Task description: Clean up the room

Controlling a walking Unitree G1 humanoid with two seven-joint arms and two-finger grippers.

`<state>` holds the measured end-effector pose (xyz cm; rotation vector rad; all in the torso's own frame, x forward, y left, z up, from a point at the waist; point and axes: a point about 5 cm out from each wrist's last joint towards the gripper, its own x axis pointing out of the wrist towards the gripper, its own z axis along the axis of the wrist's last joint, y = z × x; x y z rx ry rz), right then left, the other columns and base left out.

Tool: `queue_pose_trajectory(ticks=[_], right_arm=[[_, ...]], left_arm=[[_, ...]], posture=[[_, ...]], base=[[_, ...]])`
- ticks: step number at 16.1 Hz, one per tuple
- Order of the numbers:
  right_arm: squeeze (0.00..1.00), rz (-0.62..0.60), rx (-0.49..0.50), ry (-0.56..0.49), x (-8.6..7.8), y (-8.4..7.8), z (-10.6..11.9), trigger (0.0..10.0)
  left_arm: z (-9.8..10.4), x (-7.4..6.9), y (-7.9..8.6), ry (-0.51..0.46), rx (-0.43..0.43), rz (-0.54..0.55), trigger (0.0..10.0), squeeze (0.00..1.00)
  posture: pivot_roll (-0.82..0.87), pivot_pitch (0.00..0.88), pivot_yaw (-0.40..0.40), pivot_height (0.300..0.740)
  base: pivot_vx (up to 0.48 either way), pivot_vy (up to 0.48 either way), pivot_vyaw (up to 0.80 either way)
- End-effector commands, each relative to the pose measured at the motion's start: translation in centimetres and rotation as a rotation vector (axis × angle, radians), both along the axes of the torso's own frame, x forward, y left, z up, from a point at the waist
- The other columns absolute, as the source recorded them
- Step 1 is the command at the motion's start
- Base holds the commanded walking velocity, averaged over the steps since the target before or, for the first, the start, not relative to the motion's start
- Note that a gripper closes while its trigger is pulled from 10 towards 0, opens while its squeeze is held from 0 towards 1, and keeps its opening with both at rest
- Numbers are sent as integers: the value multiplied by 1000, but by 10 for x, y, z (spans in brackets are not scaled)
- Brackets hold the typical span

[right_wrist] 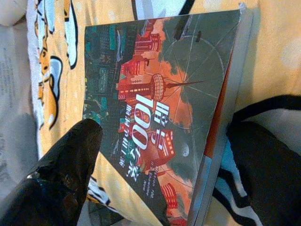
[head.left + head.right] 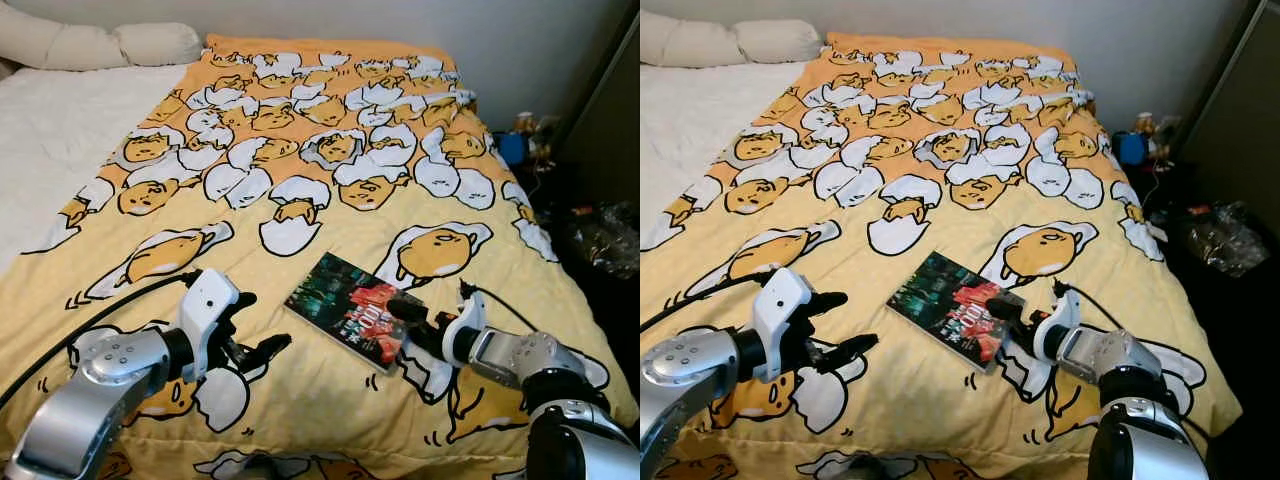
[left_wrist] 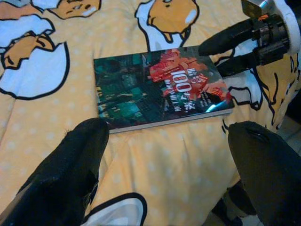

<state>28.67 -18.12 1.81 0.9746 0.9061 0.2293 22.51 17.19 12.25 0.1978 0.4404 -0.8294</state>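
With fingers apart, the right gripper (image 2: 405,322) straddles the dark-green-and-red paperback book (image 2: 355,308), which may slide across the soft yellow egg-patterned blanket (image 2: 330,170).

A book (image 2: 355,308) with a dark green and red cover lies flat on the yellow egg-print blanket (image 2: 330,130), near the bed's near edge. My right gripper (image 2: 405,325) sits at the book's right corner with its black fingers apart, one over the cover. My left gripper (image 2: 258,328) hovers open just left of the book, apart from it.
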Motion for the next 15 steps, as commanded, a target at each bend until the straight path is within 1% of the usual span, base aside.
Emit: queue_pose_trajectory(ticks=[1, 2, 3, 4, 5, 6, 7, 8, 9, 11, 13, 14, 15], right_arm=[[0, -15, 41, -20, 6, 5, 5, 10000], [0, -40, 101, -20, 6, 6, 6, 10000], [0, -43, 127, -21, 6, 7, 6, 9647], [0, -26, 151, -20, 4, 9, 6, 8078], [0, -1, 151, -13, 1, 10, 5, 6824], [0, 18, 151, -2, -1, 12, 3, 4196], [0, 43, 140, 10, -5, 15, -1, 3804], [0, 56, 130, 20, -7, 18, -4, 4275], [0, 77, 105, 34, -10, 21, -8, 10000], [0, 110, 54, 55, -15, 26, -16, 10000], [0, 140, 51, 49, -16, 28, -17, 10000], [0, 144, 54, 46, -17, 30, -17, 4471], [0, 145, 56, 43, -17, 30, -17, 0]], left_arm=[[2, 0, -1, 6, 10, -17, 10000, 0], [2, 1, -2, 9, 18, -26, 10000, 0], [2, 2, -2, 8, 20, -28, 10000, 0], [3, 3, -1, 6, 24, -27, 10000, 0], [3, 3, -1, 7, 26, -24, 10000, 0], [2, 1, 0, 11, 26, -20, 10000, 0], [1, -1, 0, 22, 25, -20, 10000, 0], [-1, -3, 0, 28, 25, -22, 10000, 0], [-2, -5, -2, 35, 26, -25, 10000, 0], [-4, -6, -3, 47, 25, -31, 10000, 0], [-4, -6, -2, 47, 28, -29, 10000, 0], [-4, -5, -2, 46, 27, -28, 10000, 0], [-4, -6, -3, 45, 25, -28, 10000, 0]], posture=[[49, 0, 51, 740], [49, 0, 42, 740], [49, 0, 37, 740], [50, 0, 28, 740], [51, 0, 23, 740], [50, 0, 20, 740], [49, 0, 19, 740], [47, 0, 18, 740], [46, 0, 18, 740], [45, 0, 18, 740], [44, 0, 18, 740], [42, 0, 18, 740], [41, 0, 18, 740]], base=[[0, 0, 0], [0, 0, 0], [0, 0, 0], [0, 0, 0], [0, 0, 0], [0, 0, 0], [0, 0, 0], [0, 0, 0], [0, 0, 0], [0, 0, 0], [0, 0, 0], [0, 0, 0], [0, 0, 0]])
